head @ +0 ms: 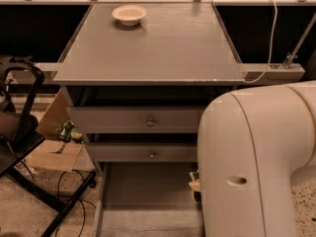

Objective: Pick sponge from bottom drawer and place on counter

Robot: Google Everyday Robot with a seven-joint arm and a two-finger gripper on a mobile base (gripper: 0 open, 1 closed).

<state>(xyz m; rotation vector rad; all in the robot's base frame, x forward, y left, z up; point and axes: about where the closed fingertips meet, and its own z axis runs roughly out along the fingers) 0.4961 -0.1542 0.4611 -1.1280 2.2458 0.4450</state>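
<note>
Lower right of frame: my arm [256, 167] hides most of gripper, so I cannot tell its state. Gripper fingertips peek out over open bottom drawer [143, 191], right side. Counter [158, 48] carries bowl [129, 14], no sponge; pick and placement pending.

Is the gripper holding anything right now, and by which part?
Cannot tell: the gripper is mostly hidden behind the arm; only its fingertips show over the bottom drawer.

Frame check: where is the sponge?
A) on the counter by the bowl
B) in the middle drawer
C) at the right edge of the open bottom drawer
C: the gripper's fingertips peek out beside the white arm over the bottom drawer; only the bowl is on the counter; the rest of the gripper is not in view.
</note>
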